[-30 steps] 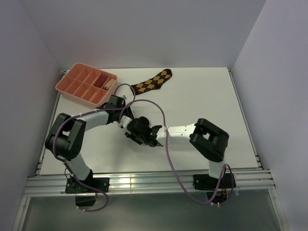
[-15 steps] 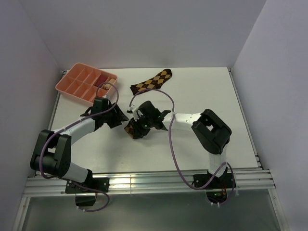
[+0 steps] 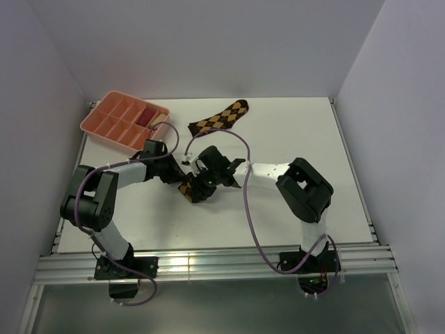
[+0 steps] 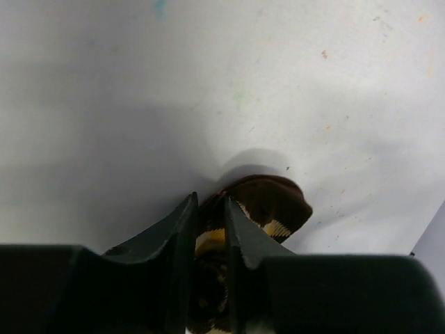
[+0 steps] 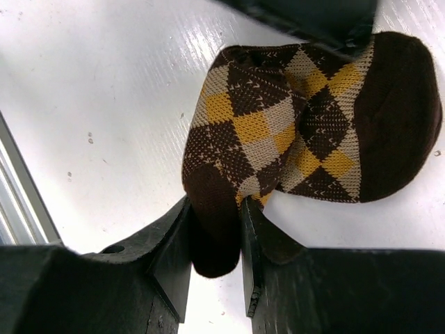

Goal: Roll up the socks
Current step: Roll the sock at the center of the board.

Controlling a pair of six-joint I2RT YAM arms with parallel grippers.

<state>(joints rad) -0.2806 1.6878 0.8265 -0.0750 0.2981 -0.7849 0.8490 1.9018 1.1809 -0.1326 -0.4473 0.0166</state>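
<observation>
1 sock (image 5: 292, 125) is lying half folded, with the right gripper pinching it and the left gripper (image 4: 210, 209) closing in on it; the second sock (image 3: 221, 117) is waiting flat, not yet rolled.

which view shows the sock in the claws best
Right wrist: the held sock fills the frame, argyle pattern and fold clear. Left wrist shows only a dark end below the left claw. Top external: arms hide most of it.

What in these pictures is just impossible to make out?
- Top view: held sock, mostly covered by the left gripper and right gripper.
- Left wrist view: sock's near end, lost in shadow between the fingers.
- Top view: contents of the tray, too small.
</observation>
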